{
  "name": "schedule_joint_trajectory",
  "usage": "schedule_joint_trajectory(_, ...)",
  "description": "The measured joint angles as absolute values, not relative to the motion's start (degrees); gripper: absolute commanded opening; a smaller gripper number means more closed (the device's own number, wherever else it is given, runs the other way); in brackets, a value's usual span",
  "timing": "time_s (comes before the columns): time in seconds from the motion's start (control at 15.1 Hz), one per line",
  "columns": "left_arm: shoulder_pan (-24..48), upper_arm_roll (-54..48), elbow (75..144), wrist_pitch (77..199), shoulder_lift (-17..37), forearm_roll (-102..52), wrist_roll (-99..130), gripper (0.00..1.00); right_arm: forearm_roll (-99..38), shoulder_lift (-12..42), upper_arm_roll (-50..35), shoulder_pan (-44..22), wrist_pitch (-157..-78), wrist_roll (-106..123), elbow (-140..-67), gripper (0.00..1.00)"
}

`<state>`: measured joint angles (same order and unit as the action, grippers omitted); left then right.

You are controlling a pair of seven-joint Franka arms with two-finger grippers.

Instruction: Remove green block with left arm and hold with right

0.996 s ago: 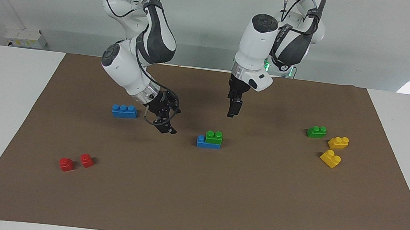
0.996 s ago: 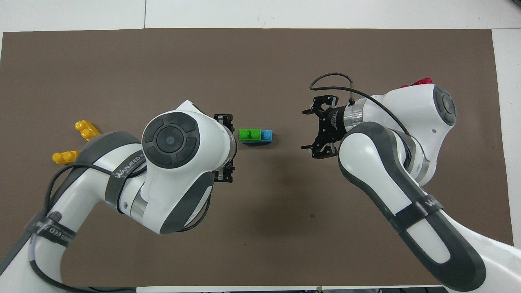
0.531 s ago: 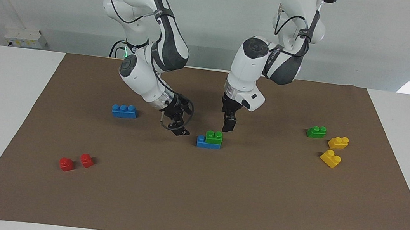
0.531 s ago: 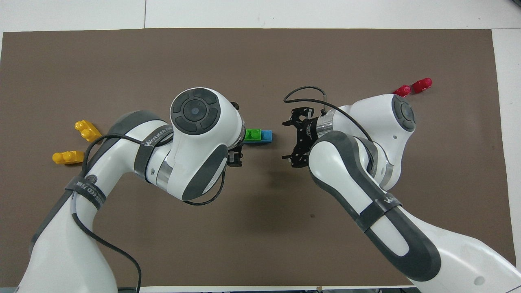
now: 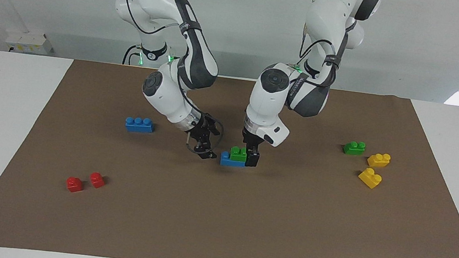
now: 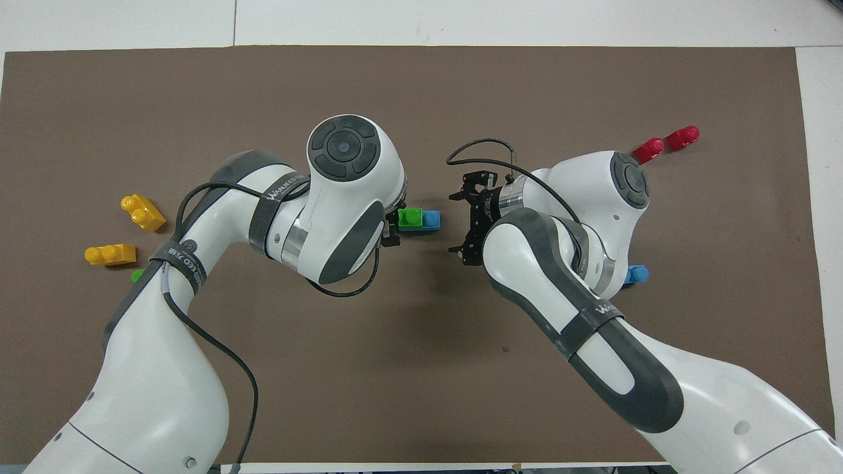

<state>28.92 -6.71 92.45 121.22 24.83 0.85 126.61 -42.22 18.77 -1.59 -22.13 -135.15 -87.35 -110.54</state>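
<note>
A green block [image 5: 239, 152] sits on a blue brick [image 5: 225, 160] in the middle of the brown mat [image 5: 243, 227]; the pair also shows in the overhead view, the green block [image 6: 411, 218] beside the blue stud [image 6: 431, 219]. My left gripper [image 5: 252, 160] is open and low at the stack's end toward the left arm's end, with one finger beside the green block. In the overhead view my left gripper [image 6: 395, 226] is mostly hidden under its wrist. My right gripper [image 5: 205, 149] is open, empty and low over the mat just off the blue brick's other end; it also shows in the overhead view [image 6: 461, 222].
A second green block [image 5: 354, 148] and two yellow blocks [image 5: 379, 159] [image 5: 370, 178] lie toward the left arm's end. A loose blue three-stud brick [image 5: 139, 124] and two red pieces [image 5: 74, 184] [image 5: 97, 180] lie toward the right arm's end.
Both arms have closed in on the stack. My left gripper came down to the green block's end. My right gripper moved in toward the blue brick's end.
</note>
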Motion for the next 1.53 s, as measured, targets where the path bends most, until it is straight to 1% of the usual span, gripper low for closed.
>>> schedule_joint_trajectory(0.2,29.0,-6.8,92.9,121.2,25.2,0.9,128.0,1.0,-42.2,19.8,-1.6,-22.1,-136.9,-87.3,-109.4,0.98)
schedule_joint_trajectory(0.46,29.3,-6.9,94.3,122.1,25.6,1.1,130.3,1.0,-42.2,22.6,-1.7,-22.4,-140.1,-86.9,-108.8,0.98)
schedule_joint_trajectory(0.66,30.1,-6.9,95.7,123.4,25.7,1.2,131.9,1.0,-42.2,24.1,-1.7,-24.0,-141.5,-86.8,-107.6,0.98)
schedule_joint_trajectory(1.0,30.3,-6.9,95.9,123.9,25.7,1.6,132.3,1.0,-42.2,25.1,-1.7,-25.2,-142.9,-86.8,-107.3,0.97)
schedule_joint_trajectory(1.26,30.3,-6.8,96.1,124.1,25.7,1.6,132.3,1.0,-42.2,26.4,-1.7,-26.0,-146.1,-86.8,-107.2,0.96)
schedule_joint_trajectory(1.39,30.3,-6.8,96.2,124.2,25.7,1.6,132.3,1.0,-42.2,27.0,-1.7,-26.6,-146.8,-86.8,-106.9,0.94)
schedule_joint_trajectory(1.53,30.3,-6.8,96.5,124.3,25.7,1.7,132.3,1.0,-42.2,27.2,-1.7,-27.1,-147.1,-86.8,-106.6,0.89)
